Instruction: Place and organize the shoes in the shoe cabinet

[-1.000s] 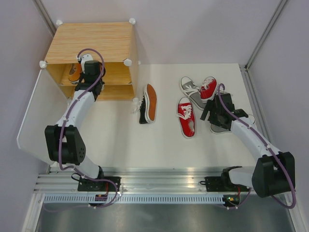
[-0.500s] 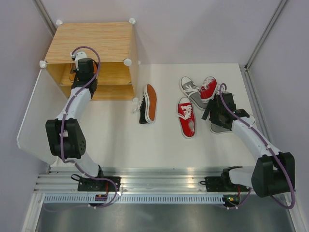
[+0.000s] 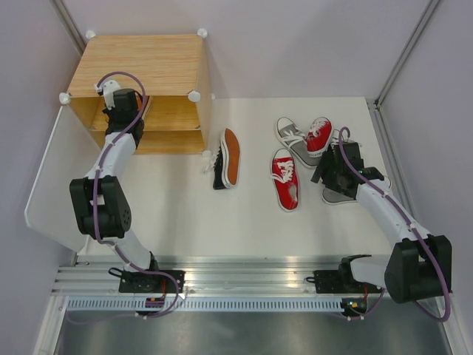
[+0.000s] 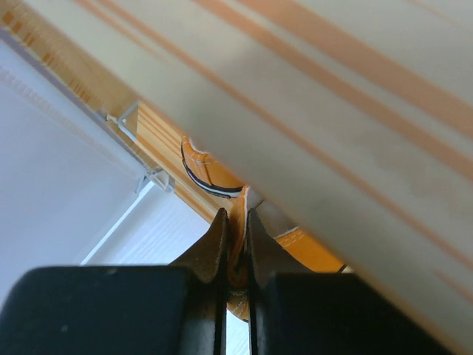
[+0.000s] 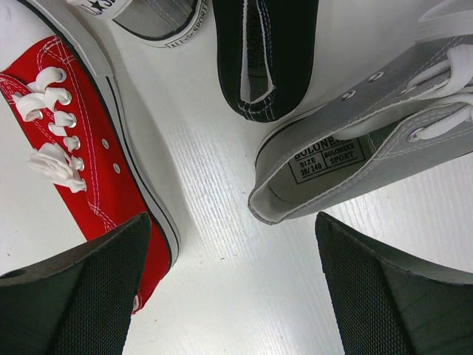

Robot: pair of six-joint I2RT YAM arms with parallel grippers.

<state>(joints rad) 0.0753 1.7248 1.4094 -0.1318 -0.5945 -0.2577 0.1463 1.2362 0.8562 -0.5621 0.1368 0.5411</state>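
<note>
Left hand (image 4: pixel 235 225) outstretched inside the shoe cabinet (image 3: pixel 140 63)

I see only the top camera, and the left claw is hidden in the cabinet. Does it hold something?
Observer: Yes, the left claw is shut on an orange shoe's fabric edge.
Operator: And the other arm?
Observer: The right claw is wide open, over the table between a red shoe and a grey shoe.
Operator: Anything else near?
Observer: A black shoe lies just beyond the gap.

Robot lab cell: aluminium rail (image 3: pixel 251 272), plain enclosure walls (image 3: pixel 295 44), white table (image 3: pixel 185 214).
</note>
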